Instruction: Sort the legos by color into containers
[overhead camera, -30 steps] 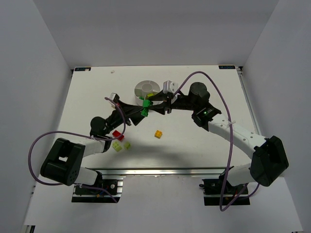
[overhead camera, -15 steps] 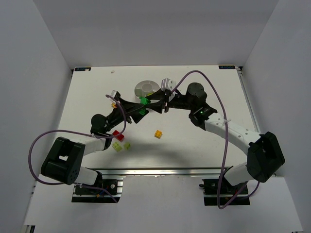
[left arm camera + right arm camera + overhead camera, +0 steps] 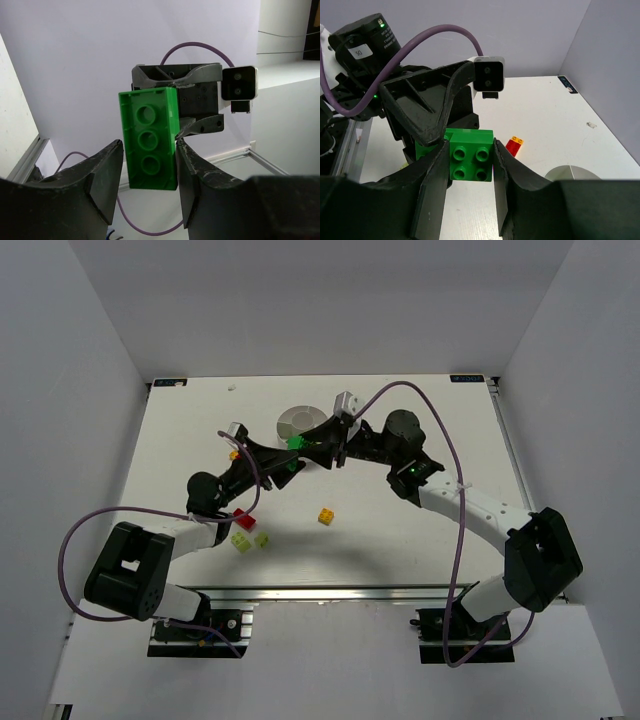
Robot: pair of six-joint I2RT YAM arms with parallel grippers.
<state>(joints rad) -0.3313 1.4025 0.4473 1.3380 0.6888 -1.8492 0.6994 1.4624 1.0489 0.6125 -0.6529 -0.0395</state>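
Shifted slightly toward the white dish (image 3: 290,420) since earlier, left gripper (image 3: 146,172) and right gripper (image 3: 468,165) meet tip to tip, with two joined green bricks between them.

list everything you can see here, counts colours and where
green bricks: 2 it seems, joined, held in air between both grippers
red brick: 1, table, near left
lime bricks: 2, just nearer than the red
yellow brick: 1, table centre
orange piece: 1, by left wrist, unclear
dish: 1, white, far centre
table: 1, white
cables: 2, purple, one per arm
left gripper: black, closing on green bricks
right gripper: black, shut on green bricks
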